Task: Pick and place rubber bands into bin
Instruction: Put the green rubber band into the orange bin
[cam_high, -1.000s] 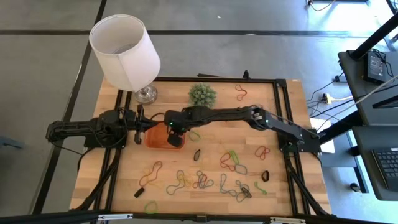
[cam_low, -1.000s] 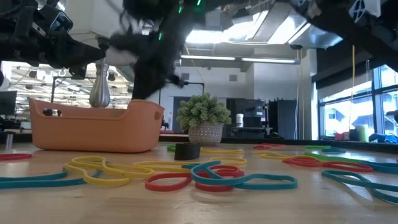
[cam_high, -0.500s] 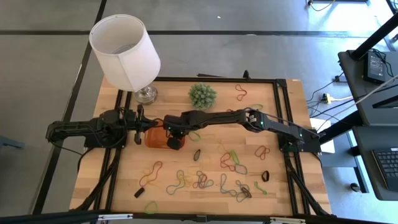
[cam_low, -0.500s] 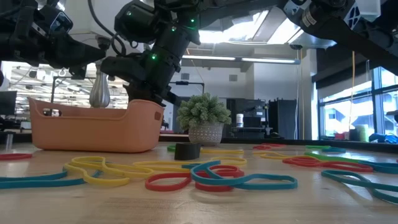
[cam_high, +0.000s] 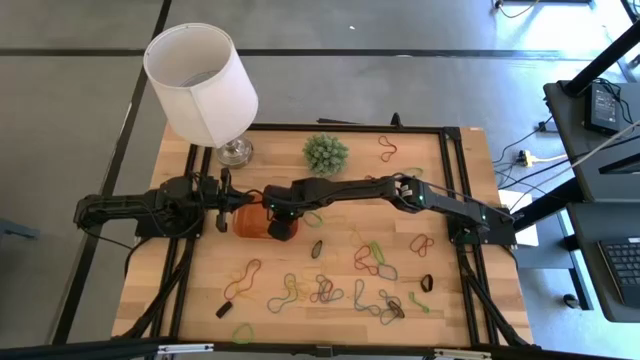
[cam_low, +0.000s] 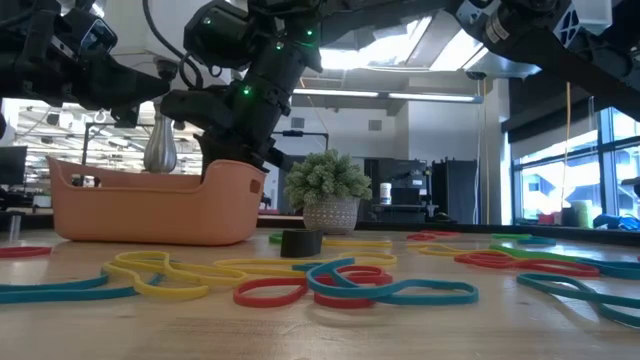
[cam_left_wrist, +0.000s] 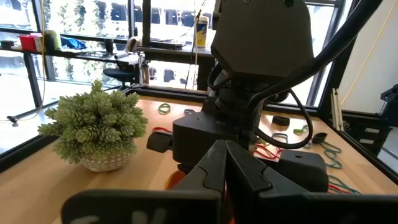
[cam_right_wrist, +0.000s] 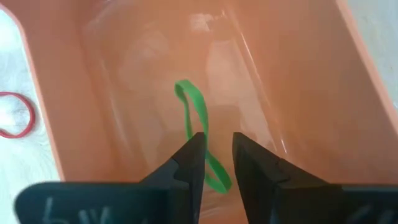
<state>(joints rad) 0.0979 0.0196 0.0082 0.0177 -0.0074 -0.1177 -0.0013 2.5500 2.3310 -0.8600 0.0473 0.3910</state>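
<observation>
The orange bin (cam_high: 248, 222) stands left of the table's middle. My right gripper (cam_right_wrist: 217, 146) reaches down into its right end (cam_low: 240, 185), fingers open. A green rubber band (cam_right_wrist: 194, 112) lies on the bin's floor (cam_right_wrist: 298, 74), and its near end runs in between the fingertips. Many more rubber bands (cam_high: 330, 290) lie loose on the table's near half. My left gripper (cam_left_wrist: 224, 155) (cam_high: 222, 200) stays shut and level just left of the bin, holding nothing. My right gripper comes at the green band from above, slanting down, one finger on each side of the band's near end (cam_right_wrist: 217, 180). The band lies slack on the bin's floor. Whether a finger touches it, I cannot tell.
A lamp with a white shade (cam_high: 200, 80) stands at the far left, with a small potted plant (cam_high: 325, 152) beside it. Red bands (cam_high: 387, 148) lie at the far right. A black band (cam_low: 300, 242) sits near the bin. A black frame rail (cam_high: 450, 190) edges the table.
My right gripper has come down a little over the bin's right end, then stayed still there.
</observation>
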